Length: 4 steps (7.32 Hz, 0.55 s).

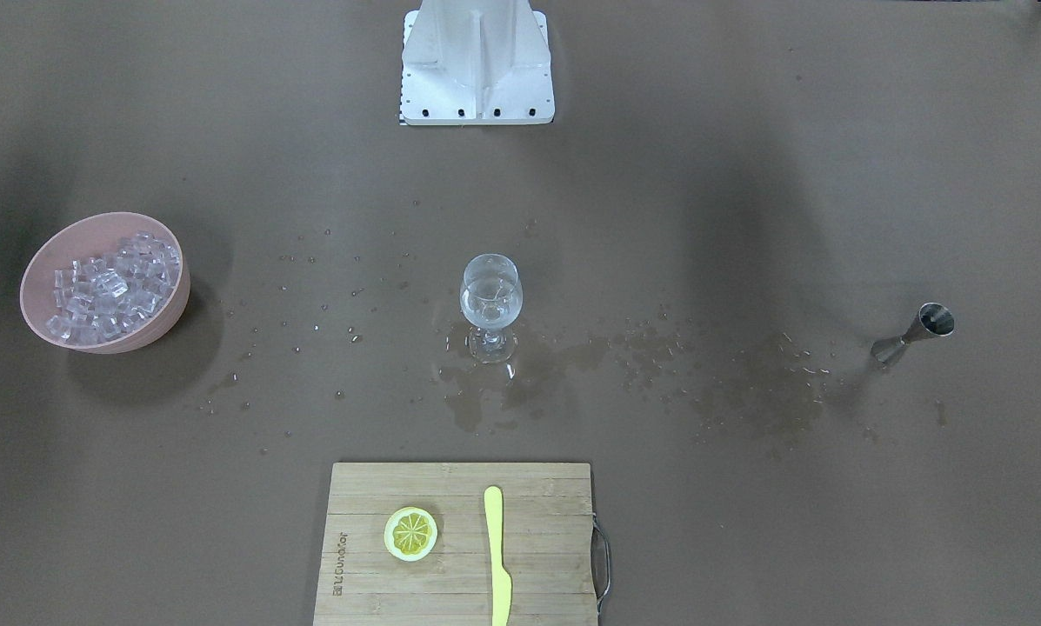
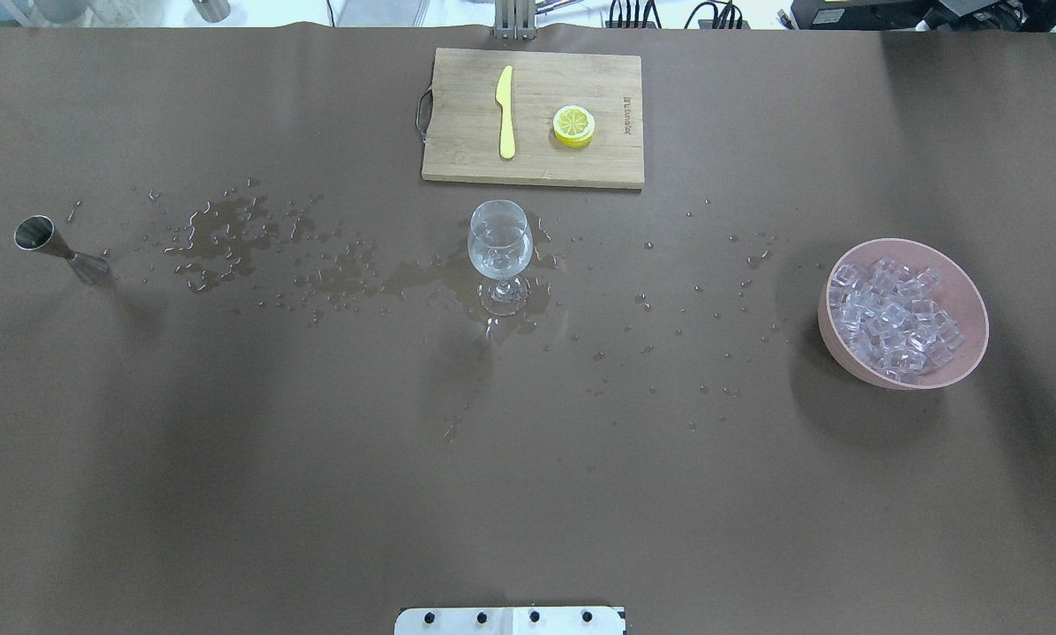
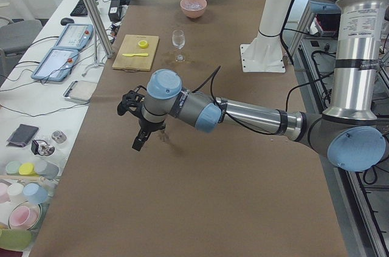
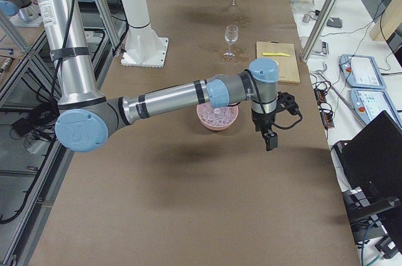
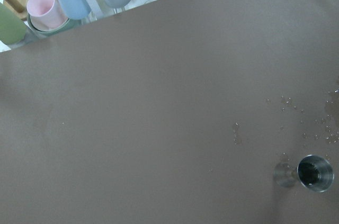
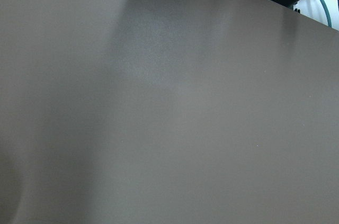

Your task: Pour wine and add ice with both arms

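Observation:
A clear stemmed glass (image 1: pixel 490 300) stands upright mid-table in a wet patch. A pink bowl (image 2: pixel 971 300) piled with ice (image 2: pixel 889 322) sits on the robot's right. A steel jigger (image 2: pixel 51 247) stands on its left and shows low right in the left wrist view (image 5: pixel 307 172). No wine shows clearly. Both arms hover over the table's ends. The left gripper (image 3: pixel 138 141) hangs near the jigger's end. Beside the bowl, the right gripper (image 4: pixel 271 142) points down. Each gripper shows only in a side view, so I cannot tell whether it is open or shut.
A wooden cutting board (image 2: pixel 457 159) with a lemon slice (image 2: pixel 573 125) and a yellow knife (image 2: pixel 505 123) lies at the far edge. Water droplets and puddles (image 2: pixel 228 234) spread across the brown mat. The white pedestal (image 1: pixel 477 65) stands on the robot's side. Coloured cups (image 5: pixel 63 1) stand beyond the far edge, toward the left.

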Tool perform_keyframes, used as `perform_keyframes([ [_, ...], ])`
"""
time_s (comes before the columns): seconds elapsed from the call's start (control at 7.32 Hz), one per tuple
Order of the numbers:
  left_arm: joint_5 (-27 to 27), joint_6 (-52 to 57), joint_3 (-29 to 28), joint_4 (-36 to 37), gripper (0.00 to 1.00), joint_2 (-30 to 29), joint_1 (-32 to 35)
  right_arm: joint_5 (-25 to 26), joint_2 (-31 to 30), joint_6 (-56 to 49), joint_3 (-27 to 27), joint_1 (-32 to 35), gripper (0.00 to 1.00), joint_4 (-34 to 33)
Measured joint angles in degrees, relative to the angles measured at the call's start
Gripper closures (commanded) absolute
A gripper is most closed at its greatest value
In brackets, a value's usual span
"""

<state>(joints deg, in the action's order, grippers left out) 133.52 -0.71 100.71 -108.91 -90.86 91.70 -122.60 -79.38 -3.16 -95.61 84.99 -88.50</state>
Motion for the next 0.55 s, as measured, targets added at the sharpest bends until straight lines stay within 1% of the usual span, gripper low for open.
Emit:
perform_keyframes([
  [0.14, -0.11, -1.55, 0.38, -1.81, 0.01, -0.02, -1.25, 0.00, -0.11, 0.05, 0.08, 0.00, 0.00, 0.00],
  [0.27, -0.37, -6.08, 0.63, -5.79, 0.00, 0.17, -2.27, 0.00, -0.32, 0.07, 0.05, 0.00, 0.00, 0.00],
  [0.55, -2.96, -16.58, 1.91, -15.13, 0.00, 2.13, -4.72, -0.03, -0.87, 0.08, -0.15, 0.00, 0.00, 0.00],
])
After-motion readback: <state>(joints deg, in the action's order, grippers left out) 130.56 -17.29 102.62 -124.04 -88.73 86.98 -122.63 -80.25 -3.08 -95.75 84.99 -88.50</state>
